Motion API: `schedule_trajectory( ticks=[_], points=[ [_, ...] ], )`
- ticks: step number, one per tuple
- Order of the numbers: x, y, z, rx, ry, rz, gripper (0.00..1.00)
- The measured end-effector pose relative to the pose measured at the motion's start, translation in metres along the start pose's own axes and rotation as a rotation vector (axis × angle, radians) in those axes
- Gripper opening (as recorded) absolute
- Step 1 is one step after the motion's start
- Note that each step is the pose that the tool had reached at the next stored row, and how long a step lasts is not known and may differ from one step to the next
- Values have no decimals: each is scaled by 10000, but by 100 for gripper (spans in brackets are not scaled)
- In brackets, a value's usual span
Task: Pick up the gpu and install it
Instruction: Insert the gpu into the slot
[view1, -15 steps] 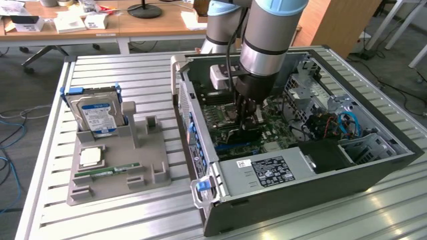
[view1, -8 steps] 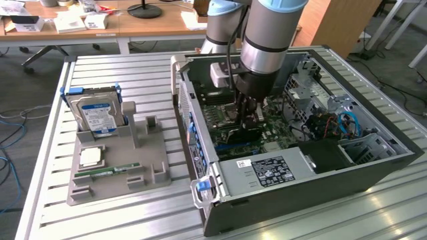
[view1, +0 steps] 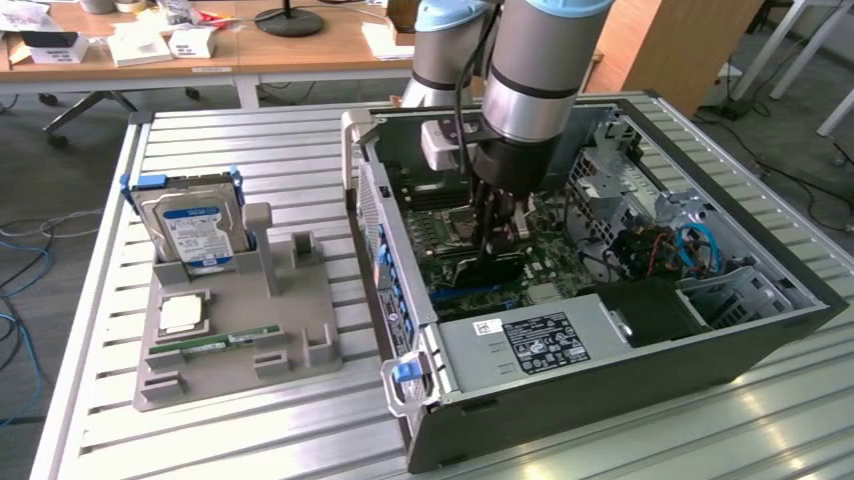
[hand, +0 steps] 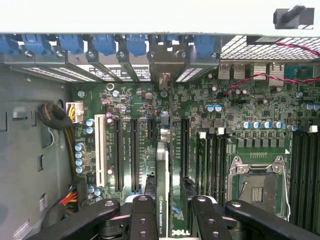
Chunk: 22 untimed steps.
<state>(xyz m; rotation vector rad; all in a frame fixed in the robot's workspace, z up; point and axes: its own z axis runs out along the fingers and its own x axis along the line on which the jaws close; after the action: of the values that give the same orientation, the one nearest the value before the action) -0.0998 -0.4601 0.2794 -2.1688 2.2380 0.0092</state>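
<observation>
Black two-fingered gripper (hand: 171, 212) stands part open around the thin dark gpu card (hand: 161, 170) edge-on, its long axis parallel to the black slots (hand: 134, 155) on the green motherboard (hand: 250, 100) beneath.

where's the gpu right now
Inside the open computer case on the exterior view's right, the gpu stands on edge directly under the end effector, among the expansion slots of the motherboard.

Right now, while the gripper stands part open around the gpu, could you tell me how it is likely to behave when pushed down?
Probably stiff: the gpu stands edge-on and straight, with no sag. Thin and upright on its edge, it may tilt if pressed off-centre. I would treat it as fragile: a thin board over a motherboard crowded with small parts.
</observation>
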Motion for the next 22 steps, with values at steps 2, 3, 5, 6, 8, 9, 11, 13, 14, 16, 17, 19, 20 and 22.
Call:
schedule_trajectory(
  ticks=[2,3,5,6,8,9,11,13,14,16,17,19,20,22],
  points=[
    [0,0,-11,0,0,0,34],
    [-1,-1,-17,0,1,-1,34],
    [-1,-1,-25,0,-1,0,34],
    [-1,-1,-27,1,-2,0,34],
    [-1,-1,-35,0,0,0,34],
    [-1,-1,-37,0,-1,0,34],
    [-2,-2,-45,0,1,-1,34],
    [-2,-2,-53,0,0,0,34],
    [-2,-2,-58,-1,1,0,34],
    [-2,-2,-68,0,1,-1,34],
    [-3,-2,-72,0,1,1,34],
    [-3,-3,-80,0,-1,0,34],
    [-3,-3,-84,0,0,-1,34],
    [-4,-3,-92,0,0,0,34]
  ],
)
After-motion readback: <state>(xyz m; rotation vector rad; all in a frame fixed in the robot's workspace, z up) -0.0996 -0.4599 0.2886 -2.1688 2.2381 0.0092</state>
